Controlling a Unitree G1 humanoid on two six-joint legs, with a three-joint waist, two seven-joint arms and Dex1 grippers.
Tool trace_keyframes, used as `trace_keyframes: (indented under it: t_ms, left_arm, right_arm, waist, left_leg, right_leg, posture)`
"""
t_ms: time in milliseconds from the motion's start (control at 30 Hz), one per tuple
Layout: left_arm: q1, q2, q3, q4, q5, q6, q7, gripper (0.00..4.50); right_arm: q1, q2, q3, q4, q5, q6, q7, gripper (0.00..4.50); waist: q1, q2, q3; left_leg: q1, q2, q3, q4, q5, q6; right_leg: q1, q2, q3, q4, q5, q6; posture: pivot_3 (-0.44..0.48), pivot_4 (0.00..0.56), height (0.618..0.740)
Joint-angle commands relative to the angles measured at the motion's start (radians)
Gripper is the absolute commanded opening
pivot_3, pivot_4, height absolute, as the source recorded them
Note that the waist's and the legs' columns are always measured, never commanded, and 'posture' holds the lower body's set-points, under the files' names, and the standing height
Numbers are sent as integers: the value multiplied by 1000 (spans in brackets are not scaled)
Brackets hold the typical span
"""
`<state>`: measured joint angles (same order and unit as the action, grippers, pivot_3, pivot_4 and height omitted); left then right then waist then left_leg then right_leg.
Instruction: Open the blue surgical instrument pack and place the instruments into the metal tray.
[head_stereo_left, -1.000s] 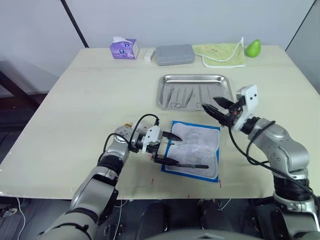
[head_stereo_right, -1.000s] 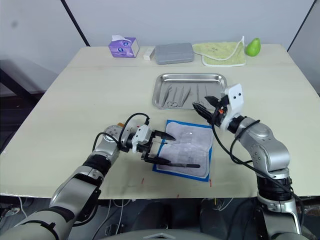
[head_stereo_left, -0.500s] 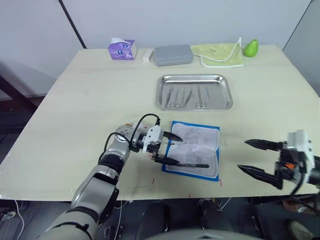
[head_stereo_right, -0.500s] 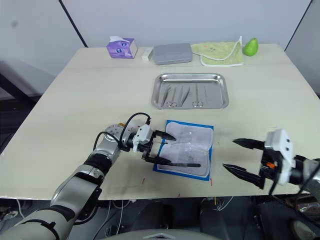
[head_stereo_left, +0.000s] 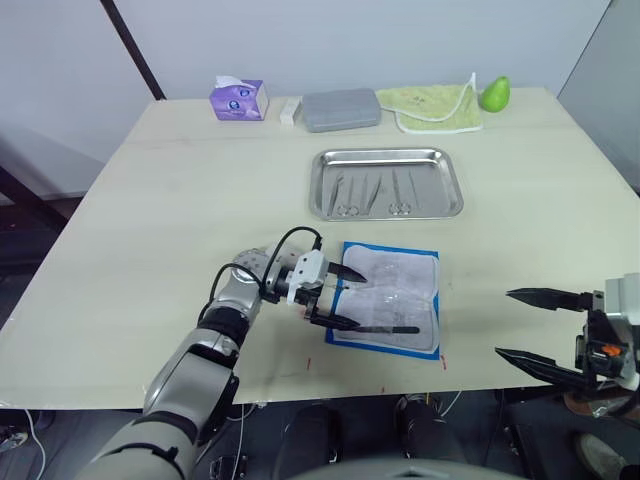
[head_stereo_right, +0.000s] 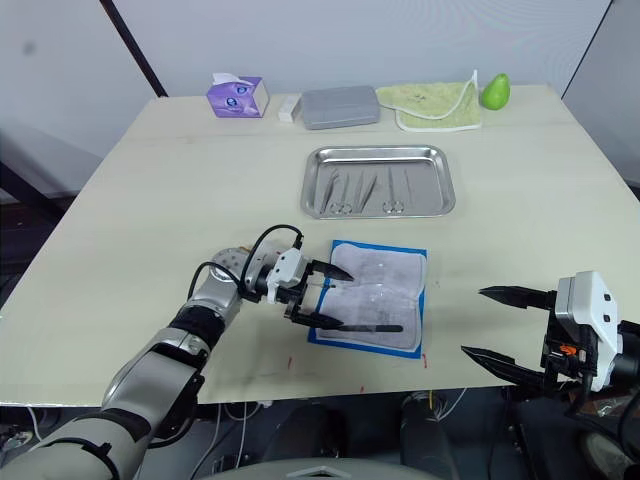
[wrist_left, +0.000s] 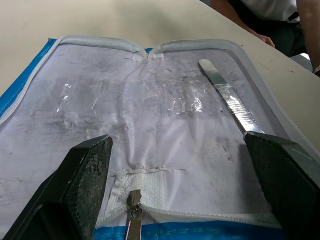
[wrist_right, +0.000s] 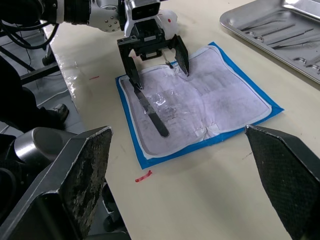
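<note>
On the pale counter (head_stereo_left: 150, 220) my left hand (head_stereo_left: 338, 298) rests wide open at the edge of the unfolded blue-edged, grey-lined instrument pack (head_stereo_left: 400, 290), one flat silver tool (wrist_left: 227, 97) on its lining; other thin silver instruments (head_stereo_left: 375, 190) lie in the shiny rectangular steel tray (head_stereo_left: 325, 165); my right hand (head_stereo_left: 540, 328) hangs open over the counter near its front edge, empty.

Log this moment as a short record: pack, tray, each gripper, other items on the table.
pack: blue surgical instrument pack lies unfolded, pale lining up, one flat metal instrument left on it
tray: metal tray beyond the pack, several instruments inside
left gripper: left gripper open at the pack's left edge
right gripper: right gripper open, over the table's near right part, holding nothing
other items: tissue box, grey case, green cloth, green pear along the far edge
</note>
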<state>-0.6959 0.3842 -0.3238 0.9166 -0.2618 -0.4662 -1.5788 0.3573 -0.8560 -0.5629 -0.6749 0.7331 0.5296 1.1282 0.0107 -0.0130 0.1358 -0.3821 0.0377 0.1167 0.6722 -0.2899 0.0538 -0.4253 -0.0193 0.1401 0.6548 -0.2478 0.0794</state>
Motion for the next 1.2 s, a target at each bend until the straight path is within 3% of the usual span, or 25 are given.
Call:
trace_keyframes:
  t_ms: [33,467,833,933,1000,1200]
  left_arm:
    - [22,-7,-28,66,48,9,-36,4500]
    - [49,9,-31,27,34,11,-36,4500]
    - [60,9,-33,-26,29,45,-36,4500]
    - [59,11,-34,-33,28,54,-36,4500]
    - [58,11,-33,-35,28,58,-36,4500]
    - [57,15,-32,-41,28,67,-36,4500]
  right_arm:
    - [-26,-15,13,-33,2,-20,-15,4457]
    - [-295,-20,466,-33,-263,-21,-214,4457]
    - [-447,46,705,98,-386,3,-255,4457]
    - [-464,58,756,135,-426,-17,-247,3585]
    - [-466,66,789,158,-464,-49,-245,2643]
    - [-467,105,843,189,-513,-85,-247,2643]
  waist:
    - [3,0,0]
    - [3,-1,-1]
    - [-15,-2,-5]
    - [-16,0,-6]
    - [-16,0,-6]
    - [-18,0,-6]
  left_leg:
    - [-1,0,2,0,0,1]
    - [-2,0,12,1,-3,6]
    - [-4,1,7,3,-4,8]
    - [-10,1,-2,7,-4,8]
    - [-14,1,-6,11,-5,7]
    - [-18,1,-16,13,-4,7]
  right_leg:
    - [-2,0,1,0,2,-1]
    - [-8,-1,9,-10,10,-3]
    - [-7,-1,3,-10,10,-4]
    - [-7,-1,-4,-10,10,-4]
    - [-8,-1,-9,-10,10,-4]
    - [-6,-1,-19,-10,10,-6]
  posture:
    - [0,150,736]
    - [0,150,736]
    - [0,150,736]
    - [0,150,736]
    - [0,150,736]
    - [0,150,736]
